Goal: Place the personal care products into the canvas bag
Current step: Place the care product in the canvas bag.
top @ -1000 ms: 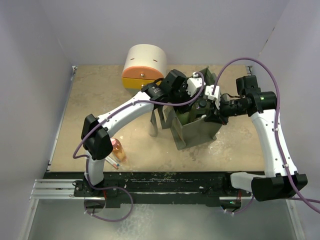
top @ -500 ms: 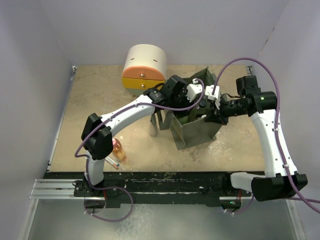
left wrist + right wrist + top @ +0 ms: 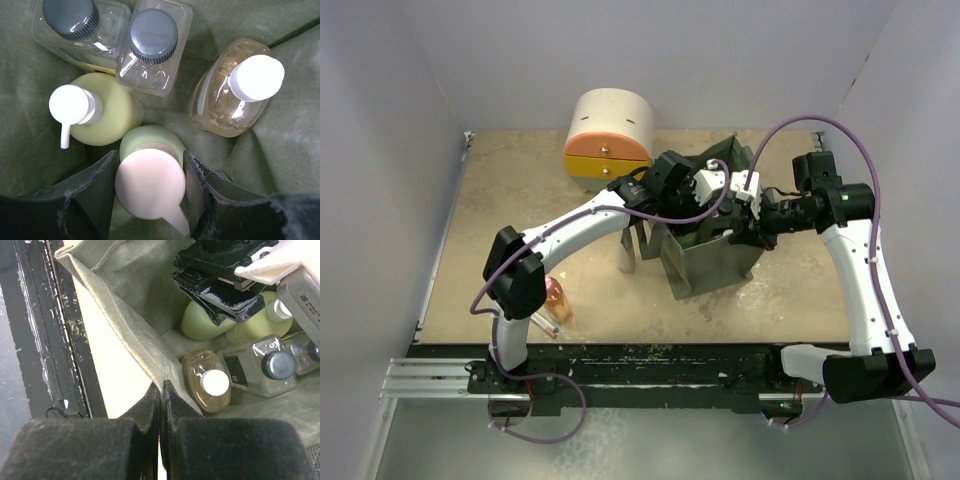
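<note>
**A:** Status?

**B:** The left end effector is down inside the canvas bag, which stands right of the counter's centre. It is grasping a pale green pump bottle. The right end effector is clenched on the bag's right-hand rim, holding the mouth open.

**A:** Contents?

**B:** A second pump bottle, two clear square bottles and a white-capped bottle. An orange bottle waits near the counter's front-left corner.

**A:** Finishing this placement?

**B:** I can't tell whether the held bottle's base has reached the bag floor. Lower it into the free gap, release once it is supported, then lift straight up clear of the fabric. The right pinch should hold until then.
</note>
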{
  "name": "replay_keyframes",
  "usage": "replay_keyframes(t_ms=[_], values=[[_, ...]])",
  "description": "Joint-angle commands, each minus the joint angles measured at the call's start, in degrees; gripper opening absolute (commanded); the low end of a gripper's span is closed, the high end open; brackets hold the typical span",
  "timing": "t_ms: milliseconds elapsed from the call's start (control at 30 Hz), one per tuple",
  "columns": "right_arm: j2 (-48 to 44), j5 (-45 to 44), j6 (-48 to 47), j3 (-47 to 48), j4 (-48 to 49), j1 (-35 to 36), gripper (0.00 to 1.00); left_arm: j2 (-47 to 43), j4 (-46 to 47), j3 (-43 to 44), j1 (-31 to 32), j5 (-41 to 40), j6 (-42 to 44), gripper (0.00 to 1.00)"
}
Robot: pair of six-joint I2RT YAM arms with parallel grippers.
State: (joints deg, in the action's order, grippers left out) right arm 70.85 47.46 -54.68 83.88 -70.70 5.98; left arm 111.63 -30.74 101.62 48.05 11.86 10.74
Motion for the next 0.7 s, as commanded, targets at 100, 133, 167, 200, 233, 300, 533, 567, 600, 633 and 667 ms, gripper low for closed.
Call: replay_keyframes(t_ms=[100, 133, 167, 200, 233, 300, 533, 567, 600, 633, 667], values=[[-2.09, 2.72, 0.59, 1.03, -1.62, 0.17, 0.00, 0.09, 1.49, 2.75, -0.33, -0.94, 2.56, 0.32], [-2.11, 2.72, 0.56, 1.03, -1.68, 0.15, 0.00, -0.04, 1.16, 3.12, -0.34, -1.00, 2.43, 0.36], [-2.11, 2.72, 0.63, 1.03, -1.68, 0.17, 0.00, -0.29, 0.98, 3.29, -0.33, -1.18, 2.22, 0.40], [-2.12, 2.72, 0.58, 1.10, -1.72, 0.11, 0.00, -0.50, 0.95, 3.41, -0.35, -1.26, 2.13, 0.44], [-2.07, 2.68, 0.58, 1.11, -1.66, 0.16, 0.00, -0.80, 1.01, 3.51, -0.33, -1.35, 2.06, 0.47], [-2.03, 2.70, 0.62, 1.11, -1.71, 0.05, 0.00, -1.35, 1.18, 3.77, -0.33, -1.52, 1.96, 0.53], [-2.02, 2.72, 0.55, 0.87, -1.57, 0.15, 0.01, -2.36, 1.06, 4.95, -0.42, -2.70, 2.26, 0.67], [-2.03, 2.72, 0.58, 0.87, -1.60, 0.12, 0.01, -2.38, 0.97, 5.10, -0.47, -2.73, 2.21, 0.69], [-2.03, 2.72, 0.57, 0.83, -1.59, 0.12, 0.01, -2.34, 0.87, 5.38, -0.42, -2.72, 2.16, 0.70], [-2.03, 2.65, 0.58, 0.88, -1.60, 0.11, 0.01, -2.39, 0.74, 5.56, -0.44, -2.57, 2.00, 0.71], [-2.11, 2.63, 0.58, 0.84, -1.63, 0.17, 0.01, -2.39, 0.67, 5.90, -0.42, -2.42, 1.80, 0.72]])
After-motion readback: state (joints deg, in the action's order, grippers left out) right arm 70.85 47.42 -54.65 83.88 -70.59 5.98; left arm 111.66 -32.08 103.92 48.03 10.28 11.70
